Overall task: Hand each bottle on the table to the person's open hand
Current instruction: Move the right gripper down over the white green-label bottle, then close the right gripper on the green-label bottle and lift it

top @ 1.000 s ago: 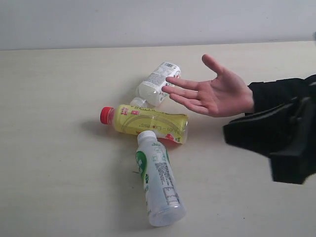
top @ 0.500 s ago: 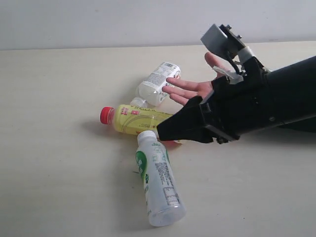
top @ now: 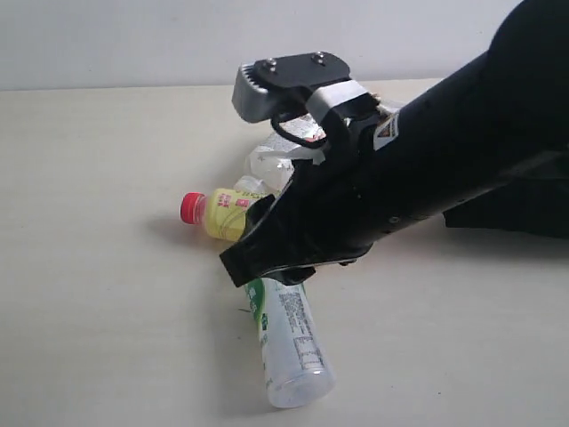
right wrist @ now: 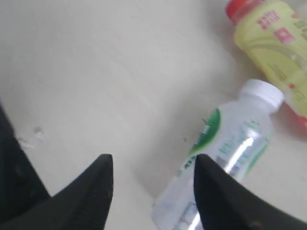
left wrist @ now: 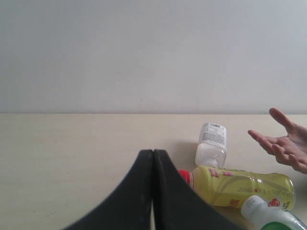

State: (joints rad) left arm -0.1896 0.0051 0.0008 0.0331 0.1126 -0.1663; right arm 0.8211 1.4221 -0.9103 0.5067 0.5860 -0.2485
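Right gripper (right wrist: 152, 163): jaws are parted, with nothing between them. It is hung well above the table (top: 98, 302), just beside the green-label bottle (right wrist: 230, 153). That bottle is judged the target. It is laid on its side, nearest the front of the cluster, so it can be reached without crossing the others.

Left gripper (left wrist: 153, 158): fingers are pressed together and empty. It is parked back from the bottles, presumably to leave the lane to the other arm.

Yellow bottle (top: 220, 213) is laid crosswise at the target's cap end. They are close, but contact can't be confirmed. Far whitish bottle (left wrist: 211, 146) is lying behind it. A fourth bottle is not made out.

Open hand (left wrist: 283, 146) is seen from the left wrist only. It is held palm up beside the far bottle, evidently as the drop-off. In the exterior view it is hidden by the right arm.

Room:
- The target's body and base end are flanked by bare table on both sides.
- Crowding is confined to the cap end.
- A grip across mid-body is advised, away from the yellow bottle.
- The far table edge at the wall is well apart from everything.
- The front edge is not shown.
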